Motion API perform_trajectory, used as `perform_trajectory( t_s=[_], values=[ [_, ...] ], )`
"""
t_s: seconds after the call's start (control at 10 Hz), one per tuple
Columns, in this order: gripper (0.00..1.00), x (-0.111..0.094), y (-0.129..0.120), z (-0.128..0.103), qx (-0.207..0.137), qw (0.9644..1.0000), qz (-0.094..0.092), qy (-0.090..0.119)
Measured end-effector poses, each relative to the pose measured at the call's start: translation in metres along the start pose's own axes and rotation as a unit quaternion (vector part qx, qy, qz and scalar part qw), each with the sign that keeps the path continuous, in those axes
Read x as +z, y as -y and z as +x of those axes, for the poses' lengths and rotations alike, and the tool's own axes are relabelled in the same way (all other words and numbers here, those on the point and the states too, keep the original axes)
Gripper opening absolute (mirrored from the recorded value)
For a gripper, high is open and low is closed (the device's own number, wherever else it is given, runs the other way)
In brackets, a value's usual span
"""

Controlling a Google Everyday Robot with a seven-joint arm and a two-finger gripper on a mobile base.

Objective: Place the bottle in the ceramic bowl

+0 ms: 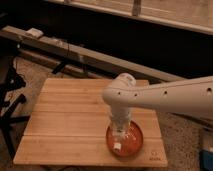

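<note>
The robot's gripper (118,125) hangs over the glossy orange-red ceramic bowl (134,143) at the wooden board's (65,125) near right corner, clasping the slim white bottle (118,141) upright, its pale lower end down inside the darker rim.

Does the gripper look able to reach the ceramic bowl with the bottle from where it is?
Probably yes: the gripper hangs directly over the ceramic bowl, with the bottle pointing down into it, and nothing stands between them on the wooden board.
</note>
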Motion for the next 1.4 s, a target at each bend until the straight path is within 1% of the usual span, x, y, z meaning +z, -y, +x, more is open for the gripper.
perform_trajectory(
  t_s=[0.1,0.2,0.3,0.4,0.5,0.6,0.8,0.9,1.4],
  values=[
    [0.11,0.009,0.011,0.002,0.032,0.9993,0.017,-0.010],
    [0.22,0.019,0.018,0.004,0.054,0.9977,0.034,-0.022],
    [0.32,0.030,0.019,0.004,0.062,0.9964,0.048,-0.033],
    [0.44,0.041,0.016,0.004,0.064,0.9949,0.062,-0.047],
    [0.52,0.049,0.014,0.004,0.064,0.9938,0.071,-0.056],
    [0.64,0.056,0.009,0.004,0.062,0.9926,0.079,-0.068],
    [0.79,0.063,0.006,0.004,0.057,0.9909,0.088,-0.084],
    [0.80,0.065,0.005,0.004,0.058,0.9905,0.090,-0.086],
    [0.80,0.066,0.005,0.004,0.059,0.9905,0.090,-0.085]
  ],
)
